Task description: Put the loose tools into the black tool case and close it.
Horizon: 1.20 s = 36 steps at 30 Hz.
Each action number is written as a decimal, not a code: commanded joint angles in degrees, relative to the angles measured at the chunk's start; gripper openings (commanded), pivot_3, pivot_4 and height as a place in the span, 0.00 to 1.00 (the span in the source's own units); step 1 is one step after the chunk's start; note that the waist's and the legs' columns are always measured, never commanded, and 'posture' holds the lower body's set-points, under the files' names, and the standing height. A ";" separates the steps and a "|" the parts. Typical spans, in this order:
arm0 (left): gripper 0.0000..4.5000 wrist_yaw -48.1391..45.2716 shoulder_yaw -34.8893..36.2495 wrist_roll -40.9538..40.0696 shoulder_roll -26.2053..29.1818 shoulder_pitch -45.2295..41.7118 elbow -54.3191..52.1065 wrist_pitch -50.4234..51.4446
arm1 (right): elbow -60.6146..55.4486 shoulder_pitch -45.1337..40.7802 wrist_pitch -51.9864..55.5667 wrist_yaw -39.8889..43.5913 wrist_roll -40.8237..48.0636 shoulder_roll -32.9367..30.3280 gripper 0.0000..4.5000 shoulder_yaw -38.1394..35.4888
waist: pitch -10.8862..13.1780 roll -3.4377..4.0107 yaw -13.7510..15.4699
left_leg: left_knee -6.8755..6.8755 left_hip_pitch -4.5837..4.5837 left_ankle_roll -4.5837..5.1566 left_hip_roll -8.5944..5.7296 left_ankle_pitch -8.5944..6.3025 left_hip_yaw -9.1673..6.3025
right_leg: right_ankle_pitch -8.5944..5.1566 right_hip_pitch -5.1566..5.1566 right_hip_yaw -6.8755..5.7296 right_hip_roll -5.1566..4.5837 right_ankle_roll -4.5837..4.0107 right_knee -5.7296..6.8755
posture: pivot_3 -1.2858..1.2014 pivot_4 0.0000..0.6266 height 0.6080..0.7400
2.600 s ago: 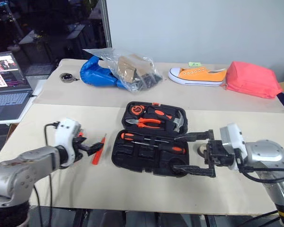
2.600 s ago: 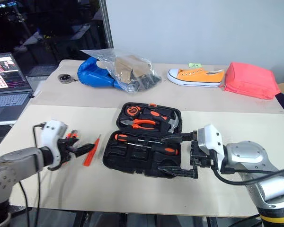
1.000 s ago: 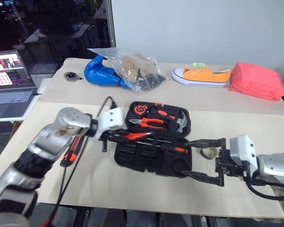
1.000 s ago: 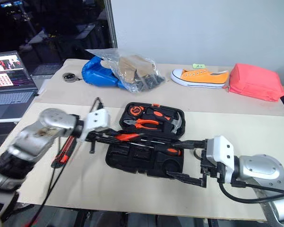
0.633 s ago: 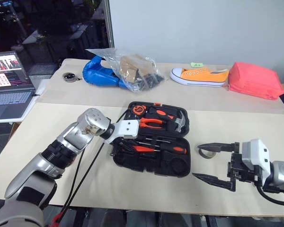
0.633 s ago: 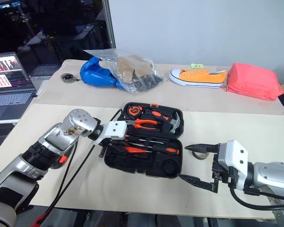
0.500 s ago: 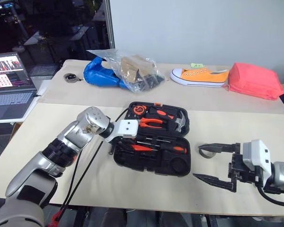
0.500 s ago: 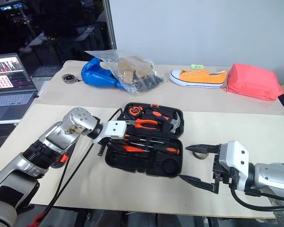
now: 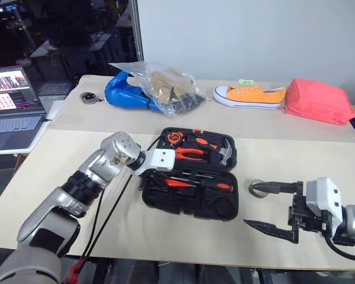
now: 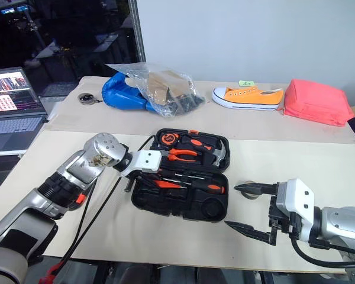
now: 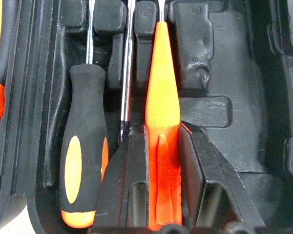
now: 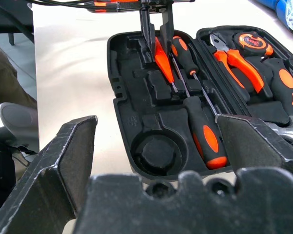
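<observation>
Black tool case (image 9: 192, 177) sits open mid-table, and the left claw (image 11: 162, 161) is clenched on the slim orange tool (image 11: 162, 105), its length running along a slot beside two screwdrivers (image 11: 83, 146). Right claw (image 9: 272, 206) hangs released, tape ring (image 9: 258, 188) just beside it.

butt end of the slim all-orange small tool (image 11: 162, 146) cut off by the lower edge of the left wrist view, flanks covered by the fingers (image 11: 122, 190) clamped on it; thin tip lost at the upper edge. tape ring (image 9: 257, 188) half hidden behind the upper finger of the right gripper (image 9: 272, 207). laptop (image 9: 12, 103) cropped by the frame edge. contents of the clear plastic bag (image 9: 165, 86) too jumbled to tell
</observation>
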 commanded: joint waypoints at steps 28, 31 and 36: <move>0.01 21.32 25.92 -14.58 -7.44 20.88 -22.33 16.17 | 3.04 -6.83 -2.52 0.50 -0.72 -0.11 1.00 3.48 | 0.00 0.00 0.21 | 0.19 0.08 0.05 0.00 0.04 -0.05 | -0.02 -0.01 0.02 -0.06 -0.02 0.43 | 0.52 0.24 1.00; 0.01 28.00 24.85 -11.17 -10.02 23.31 -19.10 12.70 | 2.87 -7.11 -2.35 0.37 -0.59 -0.24 1.00 3.67 | 0.00 0.00 0.19 | 0.18 0.10 0.05 0.01 0.04 -0.07 | -0.01 -0.02 0.03 -0.04 -0.04 0.44 | 0.52 0.24 1.00; 0.01 30.50 21.41 -8.49 -10.24 27.22 -16.09 8.25 | 2.41 -6.73 -2.22 -0.01 -0.52 -0.12 1.00 3.58 | 0.00 0.01 0.06 | 0.18 0.12 0.05 -0.02 0.04 -0.08 | 0.00 0.00 0.04 -0.05 -0.06 0.44 | 0.52 0.24 1.00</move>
